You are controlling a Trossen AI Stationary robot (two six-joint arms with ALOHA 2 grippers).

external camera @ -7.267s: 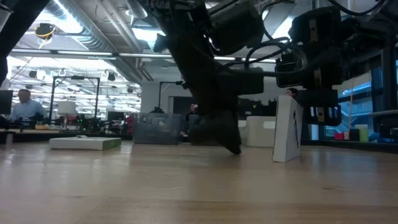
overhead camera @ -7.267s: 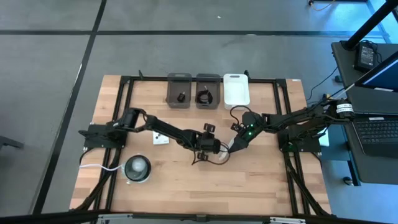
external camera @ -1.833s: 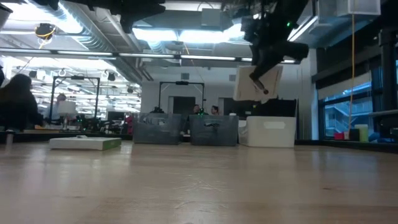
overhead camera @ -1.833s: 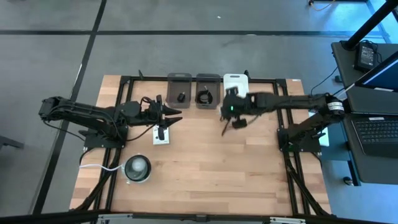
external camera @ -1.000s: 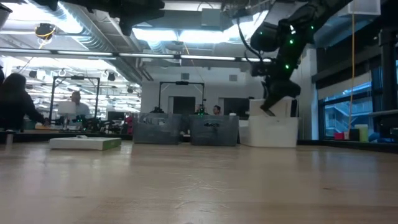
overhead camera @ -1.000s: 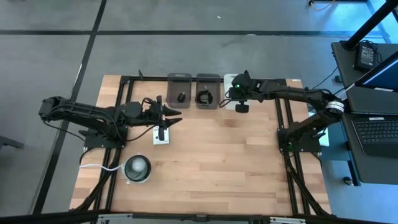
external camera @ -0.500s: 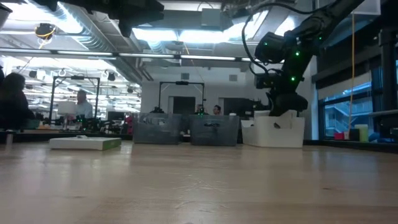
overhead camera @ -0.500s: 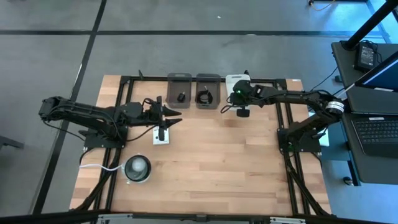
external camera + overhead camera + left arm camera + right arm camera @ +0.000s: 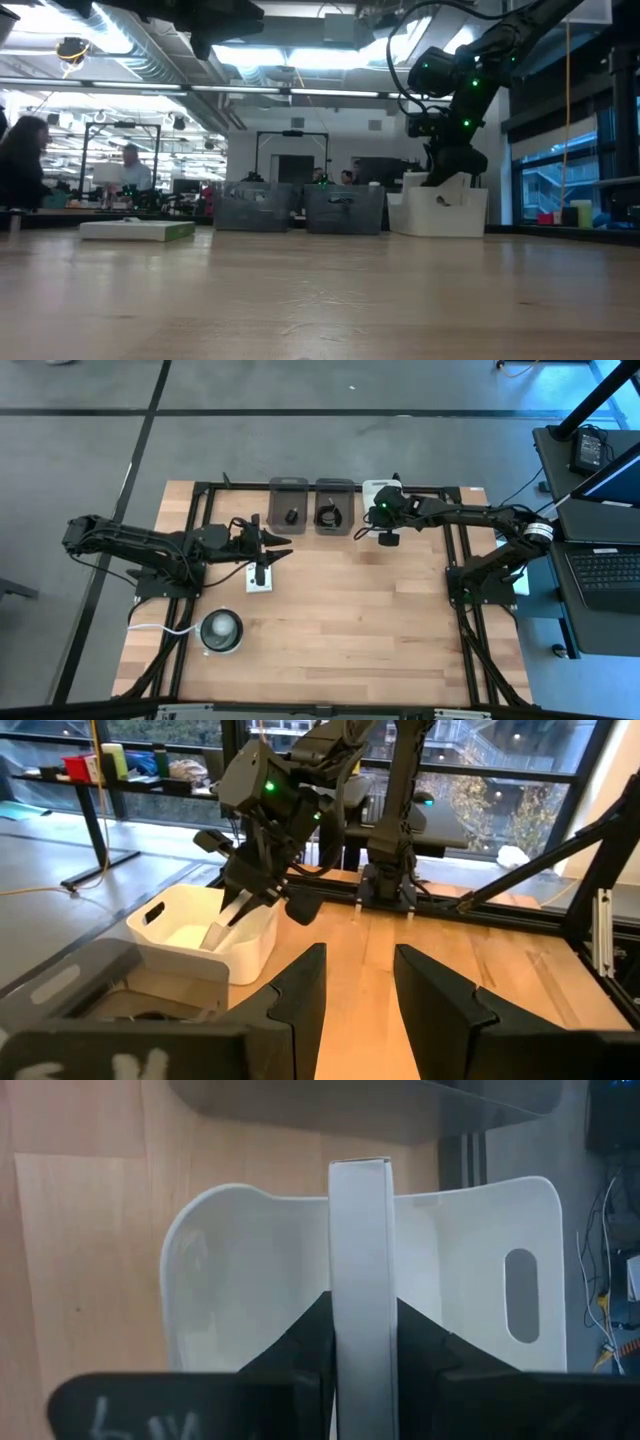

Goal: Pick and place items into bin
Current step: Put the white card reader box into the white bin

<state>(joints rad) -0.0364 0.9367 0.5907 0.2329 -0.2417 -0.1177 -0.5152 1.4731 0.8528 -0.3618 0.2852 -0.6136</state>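
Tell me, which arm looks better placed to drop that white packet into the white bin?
The right arm. Its gripper already clamps the white packet directly over the white bin, while the left gripper waits across the table.

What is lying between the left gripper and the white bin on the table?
In the high view, two grey bins stand between the left gripper and the white bin; one holds a small black block, the other a coiled cable.

Even overhead light; the counter (image 9: 330,620) shows soft, faint shadows. In the low view, ceiling strips (image 9: 300,55) glare and the near counter is blurred. Wrist views: near fingers out of focus.
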